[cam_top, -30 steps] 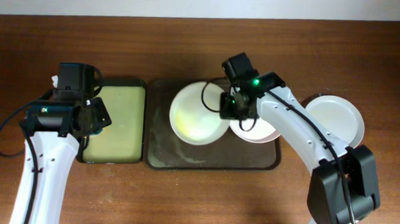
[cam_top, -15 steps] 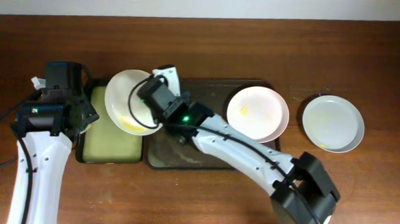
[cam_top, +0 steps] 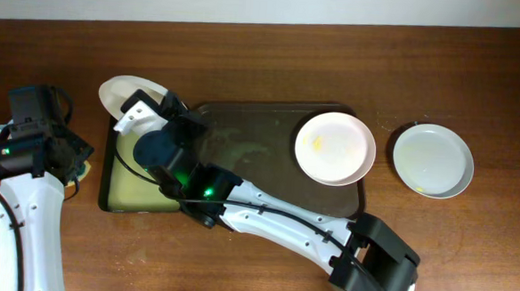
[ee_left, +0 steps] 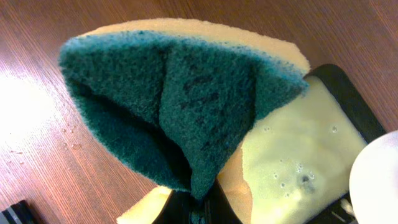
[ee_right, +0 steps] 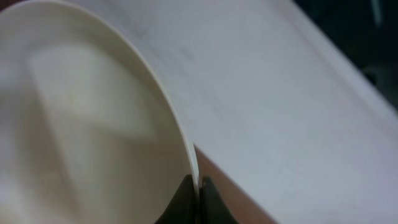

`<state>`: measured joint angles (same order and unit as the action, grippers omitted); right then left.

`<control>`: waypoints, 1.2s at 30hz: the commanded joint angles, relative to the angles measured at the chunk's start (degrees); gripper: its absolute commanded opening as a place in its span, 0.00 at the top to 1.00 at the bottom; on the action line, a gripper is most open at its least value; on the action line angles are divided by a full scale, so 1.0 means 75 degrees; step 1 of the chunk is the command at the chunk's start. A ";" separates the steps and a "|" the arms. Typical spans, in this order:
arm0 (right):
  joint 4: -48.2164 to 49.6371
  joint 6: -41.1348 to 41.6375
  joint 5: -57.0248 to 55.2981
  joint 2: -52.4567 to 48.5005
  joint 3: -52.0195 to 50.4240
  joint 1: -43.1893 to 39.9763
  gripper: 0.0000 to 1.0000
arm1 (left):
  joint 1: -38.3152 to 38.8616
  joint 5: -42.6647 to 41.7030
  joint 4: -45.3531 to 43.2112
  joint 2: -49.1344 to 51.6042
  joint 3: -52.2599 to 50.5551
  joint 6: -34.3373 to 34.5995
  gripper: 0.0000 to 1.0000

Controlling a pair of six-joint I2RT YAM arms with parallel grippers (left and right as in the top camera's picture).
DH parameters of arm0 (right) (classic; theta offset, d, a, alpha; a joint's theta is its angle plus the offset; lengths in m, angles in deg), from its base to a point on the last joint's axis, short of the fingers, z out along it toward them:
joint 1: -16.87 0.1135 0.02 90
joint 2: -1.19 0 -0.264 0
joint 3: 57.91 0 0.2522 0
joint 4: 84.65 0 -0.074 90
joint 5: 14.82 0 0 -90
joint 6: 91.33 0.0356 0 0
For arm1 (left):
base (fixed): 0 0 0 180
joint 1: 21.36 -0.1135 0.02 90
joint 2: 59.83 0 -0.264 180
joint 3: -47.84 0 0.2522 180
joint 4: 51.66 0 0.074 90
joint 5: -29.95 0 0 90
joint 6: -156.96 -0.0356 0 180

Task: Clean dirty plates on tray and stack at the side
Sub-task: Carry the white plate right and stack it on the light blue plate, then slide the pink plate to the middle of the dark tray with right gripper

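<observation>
My right gripper (cam_top: 146,109) reaches far left and is shut on the rim of a white plate (cam_top: 120,91), holding it tilted above the far corner of the small tray. In the right wrist view the jaws (ee_right: 198,188) pinch the plate's rim (ee_right: 93,137). A second white plate (cam_top: 335,148) with a yellow smear lies at the right end of the dark tray (cam_top: 258,177). A pale grey-blue plate (cam_top: 433,160) sits on the table at the right. My left gripper (cam_top: 73,164) is shut on a folded green and yellow sponge (ee_left: 186,106), left of the small tray.
The small tray with yellow-green soapy lining (cam_top: 142,188) stands left of the dark tray and also shows in the left wrist view (ee_left: 298,155). My right arm (cam_top: 265,217) lies across the front of the dark tray. A wet film covers the dark tray's left half.
My right arm has swung further left with the white plate, from over the small tray to its far left corner. My left arm has drawn back to the left with the sponge.
</observation>
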<state>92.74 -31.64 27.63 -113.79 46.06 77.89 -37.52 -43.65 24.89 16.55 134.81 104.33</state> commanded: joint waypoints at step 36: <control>-0.7889 0.6306 0.6901 0.1760 -0.2573 -1.2686 0.64 | 0.0557 -0.3217 0.0210 -0.0149 0.0000 -0.2891 1.00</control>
<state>33.51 15.34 80.74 -100.77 27.40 -19.05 -33.37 -67.17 26.40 16.46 134.76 83.80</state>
